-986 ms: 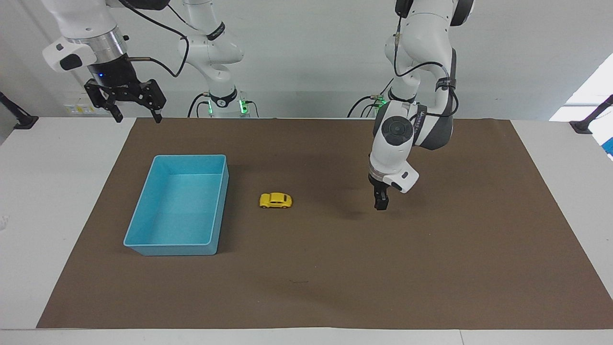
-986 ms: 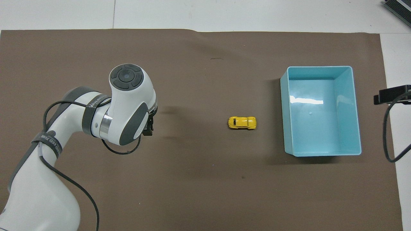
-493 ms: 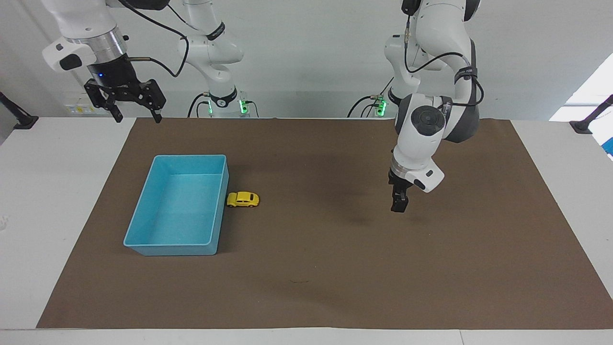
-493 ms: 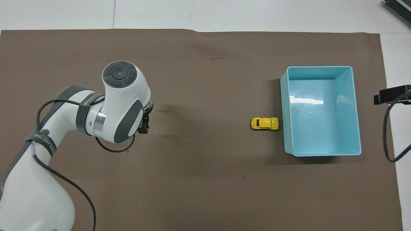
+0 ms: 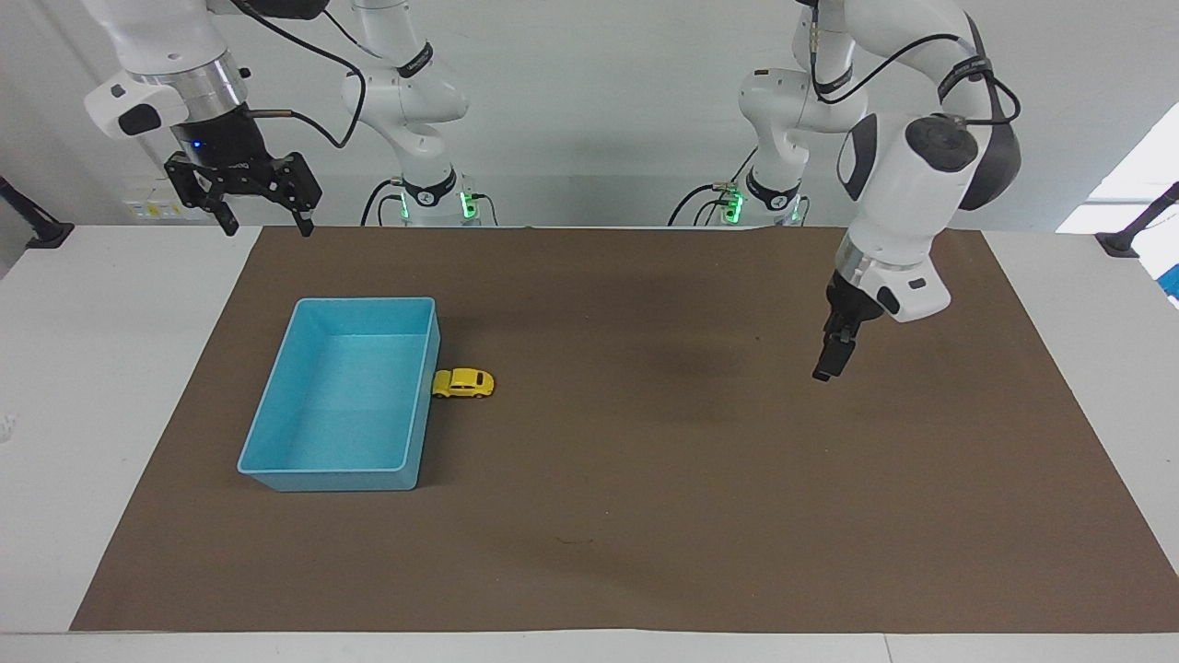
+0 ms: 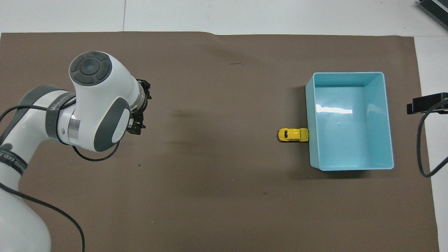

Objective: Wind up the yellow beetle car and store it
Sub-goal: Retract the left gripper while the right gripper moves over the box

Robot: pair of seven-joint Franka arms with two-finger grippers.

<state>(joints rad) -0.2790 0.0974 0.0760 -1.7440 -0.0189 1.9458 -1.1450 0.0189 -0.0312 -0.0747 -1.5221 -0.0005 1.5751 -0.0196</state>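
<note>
Left claw (image 5: 826, 362) hangs in the air over the bare brown mat (image 5: 645, 516), jaws wide and holding nothing. Right claw (image 5: 262, 224) waits spread open above the mat's corner. That little glossy yellow car (image 5: 463, 383) sits touching the smooth blue plastic tray (image 5: 276, 405), outside its wall.

Tiny bright yellow beetle-shaped toy car (image 5: 463, 383) with dark windows sits upright on its wheels on the brown mat, nose touching the long side wall of the light blue plastic tray (image 5: 419, 433), lengthwise across the table.
</note>
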